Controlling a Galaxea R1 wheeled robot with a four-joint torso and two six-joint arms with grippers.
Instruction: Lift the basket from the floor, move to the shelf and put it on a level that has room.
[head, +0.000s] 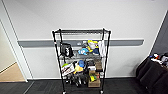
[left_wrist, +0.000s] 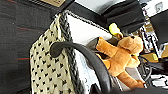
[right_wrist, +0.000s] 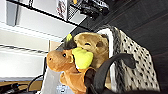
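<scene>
- Tall narrow black wire rack (head: 81, 60) on small castors stands on the dark grey carpet-tile floor (head: 45, 87), against the white wall.
- Rack's top wire-grid tier (head: 81, 31): bare.
- Tier below it: a black bag (head: 66, 49) at the left post; blue, yellow and white items, too blurred to identify, toward the right post.
- Lower tiers: crowded with mixed colourful goods; a brown cardboard box (head: 94, 81) sits at the rack's bottom right.

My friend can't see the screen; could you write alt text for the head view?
A tall black wire shelf stands against a pale wall on dark carpet floor, its top level bare and the lower tiers crowded with colourful items and a cardboard box.
</scene>
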